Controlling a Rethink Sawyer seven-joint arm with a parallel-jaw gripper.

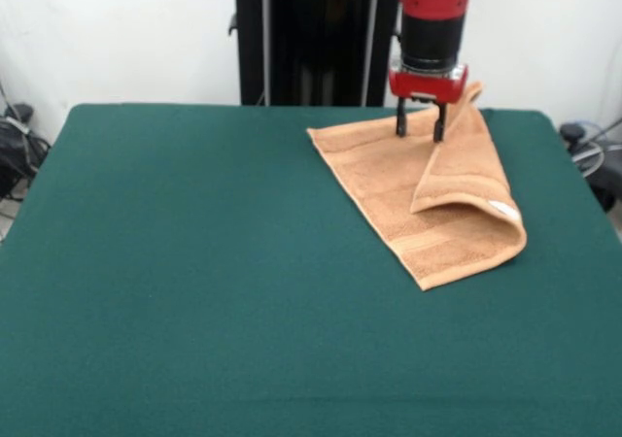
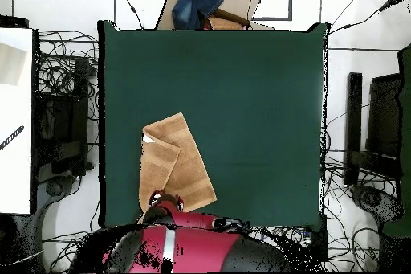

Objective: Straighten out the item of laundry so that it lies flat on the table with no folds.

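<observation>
The red-and-black arm's gripper (image 1: 420, 126) hangs with its two dark fingers parted, tips at the far edge of the towel, clamped on nothing that shows. Below it spreads the big table (image 1: 194, 262) covered in dark green felt-like cloth. The small orange-tan terry towel (image 1: 408, 199) lies just in front of the gripper, one long side flap (image 1: 465, 165) turned over onto the rest, a small white label (image 1: 503, 208) at its near fold. The job looks partly done: that flap wants laying out.
</observation>
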